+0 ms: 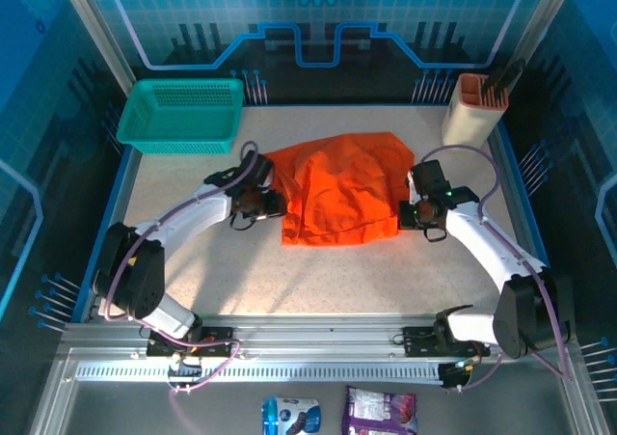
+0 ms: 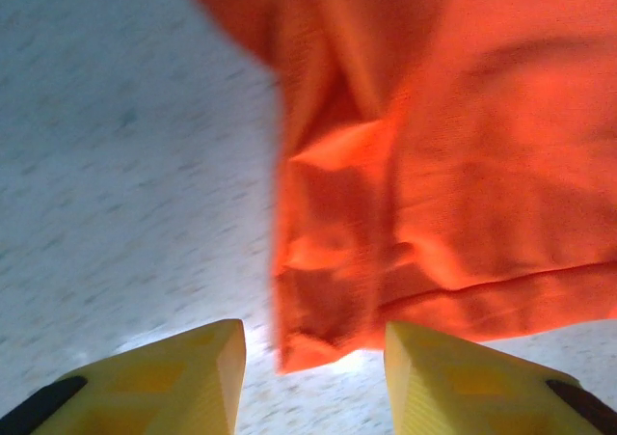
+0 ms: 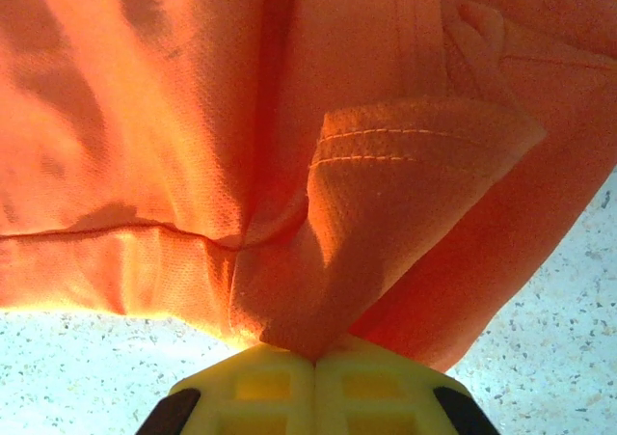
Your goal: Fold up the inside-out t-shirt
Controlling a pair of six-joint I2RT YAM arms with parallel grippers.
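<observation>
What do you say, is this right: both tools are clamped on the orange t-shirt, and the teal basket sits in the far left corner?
Not quite. Only the right tool is clamped on the orange t-shirt; the left wrist view shows the left tool open, the cloth's edge lying free. The teal basket does sit in the far left corner.

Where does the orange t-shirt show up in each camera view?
Top external: t-shirt mid-table, between the two arms.
Left wrist: t-shirt upper right, corner dipping between the open jaws of the left gripper.
Right wrist: t-shirt across the top, pinched in the shut jaws of the right gripper.
Shared landmark: the speckled tabletop, beneath the t-shirt in all three.
</observation>
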